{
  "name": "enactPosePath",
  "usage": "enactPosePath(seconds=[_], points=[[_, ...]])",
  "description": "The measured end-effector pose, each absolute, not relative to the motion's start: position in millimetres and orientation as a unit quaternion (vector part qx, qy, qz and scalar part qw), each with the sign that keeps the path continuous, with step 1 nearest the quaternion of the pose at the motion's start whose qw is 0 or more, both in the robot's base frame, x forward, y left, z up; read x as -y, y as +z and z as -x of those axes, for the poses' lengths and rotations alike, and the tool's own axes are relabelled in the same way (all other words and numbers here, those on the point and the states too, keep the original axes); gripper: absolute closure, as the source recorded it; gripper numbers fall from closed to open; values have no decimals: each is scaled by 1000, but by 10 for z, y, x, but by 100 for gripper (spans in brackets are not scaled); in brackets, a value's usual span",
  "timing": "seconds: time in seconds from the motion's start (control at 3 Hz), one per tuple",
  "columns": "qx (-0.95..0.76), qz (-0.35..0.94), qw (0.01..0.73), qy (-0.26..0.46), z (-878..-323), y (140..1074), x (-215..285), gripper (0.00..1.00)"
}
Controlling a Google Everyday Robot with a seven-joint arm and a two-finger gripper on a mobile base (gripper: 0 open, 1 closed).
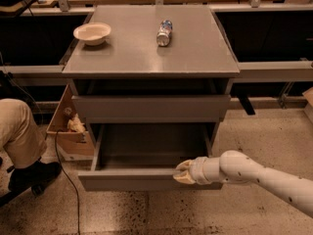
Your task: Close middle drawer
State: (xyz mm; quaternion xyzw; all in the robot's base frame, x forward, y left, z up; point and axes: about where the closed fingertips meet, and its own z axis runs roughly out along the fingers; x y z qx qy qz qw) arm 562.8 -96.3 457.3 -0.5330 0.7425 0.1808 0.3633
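The grey cabinet (pixel 151 48) has a grey drawer front (pixel 151 107) under its top. Below it the middle drawer (pixel 127 180) is pulled out, a long grey tray with a plain flat front, and its inside is bare. My gripper (pixel 182 173) comes in from the lower right on a white arm (pixel 254 173). It rests against the right part of the drawer's front edge. The third drawer is hidden under the open one.
A white bowl (pixel 92 33) and a can lying on its side (pixel 165 32) are on the cabinet top. A person's leg and black shoe (pixel 22 146) are at the left. A cardboard box (pixel 68 126) and a cable (pixel 61 170) lie beside the cabinet. Speckled floor lies in front.
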Motion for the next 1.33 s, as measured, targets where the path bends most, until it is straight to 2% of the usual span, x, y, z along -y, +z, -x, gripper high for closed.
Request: enactPosePath(seconds=[0.33, 0.67, 1.0, 1.33], points=[[-739, 534, 367, 181, -5643, 4592, 942, 39], [-728, 538, 384, 182, -5597, 4764, 862, 8], [-722, 539, 394, 182, -5571, 4875, 832, 0], [-721, 538, 400, 176, -5428, 5094, 871, 2]])
